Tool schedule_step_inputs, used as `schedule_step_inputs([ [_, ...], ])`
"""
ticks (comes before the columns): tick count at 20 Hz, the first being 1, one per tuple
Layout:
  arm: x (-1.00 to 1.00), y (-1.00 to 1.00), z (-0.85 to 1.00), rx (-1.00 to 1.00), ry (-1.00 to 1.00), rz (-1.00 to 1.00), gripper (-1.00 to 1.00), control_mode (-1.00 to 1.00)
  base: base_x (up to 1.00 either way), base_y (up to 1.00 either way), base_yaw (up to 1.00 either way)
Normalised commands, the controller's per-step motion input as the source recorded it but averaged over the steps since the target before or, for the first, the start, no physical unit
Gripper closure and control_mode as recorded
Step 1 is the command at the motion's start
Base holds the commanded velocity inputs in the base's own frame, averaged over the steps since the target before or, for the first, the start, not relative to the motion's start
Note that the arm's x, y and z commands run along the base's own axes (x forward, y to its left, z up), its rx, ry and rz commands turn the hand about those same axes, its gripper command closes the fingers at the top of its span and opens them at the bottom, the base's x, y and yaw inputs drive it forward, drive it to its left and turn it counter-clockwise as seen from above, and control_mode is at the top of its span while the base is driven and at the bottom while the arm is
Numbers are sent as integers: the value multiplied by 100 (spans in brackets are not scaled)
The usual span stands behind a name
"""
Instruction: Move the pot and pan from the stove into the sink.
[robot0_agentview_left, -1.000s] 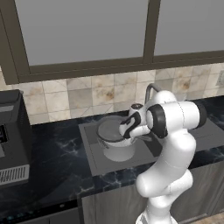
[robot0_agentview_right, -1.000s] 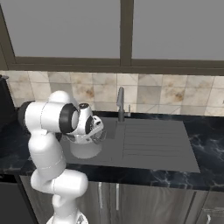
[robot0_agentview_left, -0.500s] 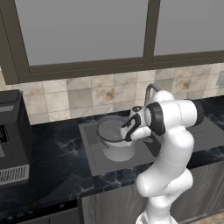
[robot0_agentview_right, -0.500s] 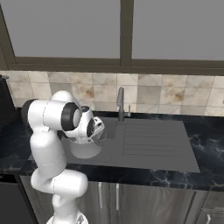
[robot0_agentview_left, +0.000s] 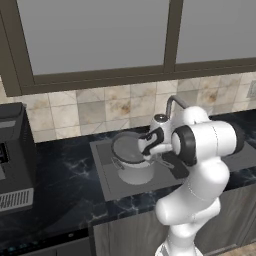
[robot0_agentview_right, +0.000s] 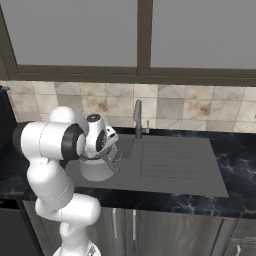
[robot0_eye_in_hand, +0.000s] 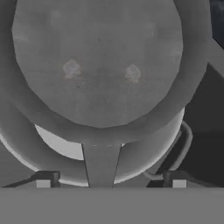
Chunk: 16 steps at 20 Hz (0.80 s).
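Pot (robot0_agentview_left: 134, 172): stands upright in the sink (robot0_agentview_left: 107, 175) basin, left of the faucet (robot0_agentview_left: 171, 105).
Pan (robot0_eye_in_hand: 98, 61): sits on the pot's rim, handle toward the hand.
Fingers (robot0_eye_in_hand: 109, 180): spread wide, straddling the pan handle without touching it.
Desk (robot0_agentview_left: 65, 180): dark marble around the sink.

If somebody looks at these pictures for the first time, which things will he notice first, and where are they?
The big white robot arm bends over the dark counter and reaches into the sink. There the shallow pan lies on top of the tall silver pot, which stands in the basin. In the hand view the pan's handle runs toward the pincer, whose tips stand at either side of it.
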Motion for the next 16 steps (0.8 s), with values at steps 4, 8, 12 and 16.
schedule_step_inputs([
  [4, -30, 0, 92, 6, -11, 1, -100, -100, 0, 0, 0],
  [8, -49, 0, 94, 5, -11, 2, -100, -100, 0, 0, 0],
  [12, -68, -1, 81, 4, -5, 0, -100, -100, 0, 0, 0],
  [16, -92, 0, 68, 0, -6, 4, -100, -100, 0, 0, 0],
])
